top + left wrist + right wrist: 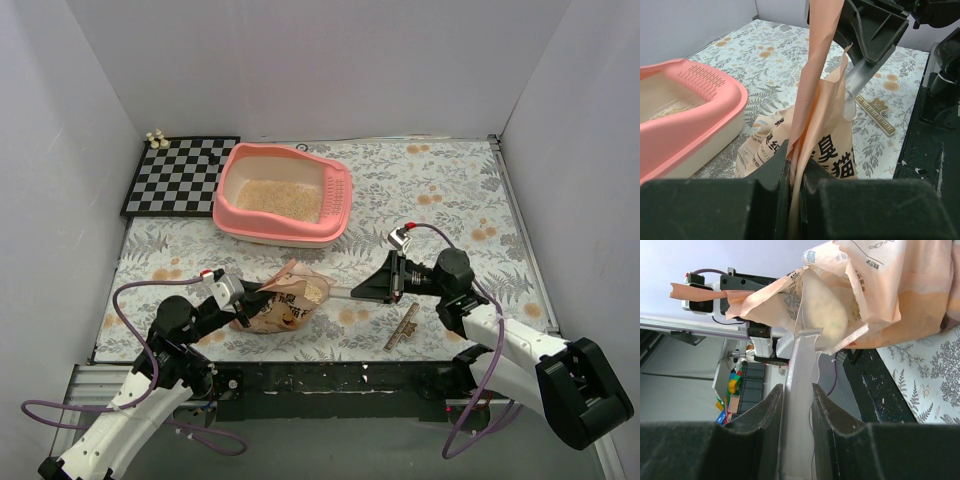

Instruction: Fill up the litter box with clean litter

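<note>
The litter box (275, 231) is lying beyond the bag (286, 310), its long axis running left to right and its grille end pointing right. Litter (284, 197) is covering its floor. The left hand (794, 165) is clenching the bag's upper edge. The right hand (797, 390) is gripping the scoop (801, 357) by its handle, with the bowl sitting in the bag's mouth. The bag is showing black Chinese characters, including 臭 and 猫.

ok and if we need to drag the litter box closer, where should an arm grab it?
Take the near long rim of the litter box, coming straight down with one finger inside the wall and one outside. The raised lip looks thin enough to pinch, and that side faces the arms. I'd avoid the slotted grille end, which is probably weaker.
</note>
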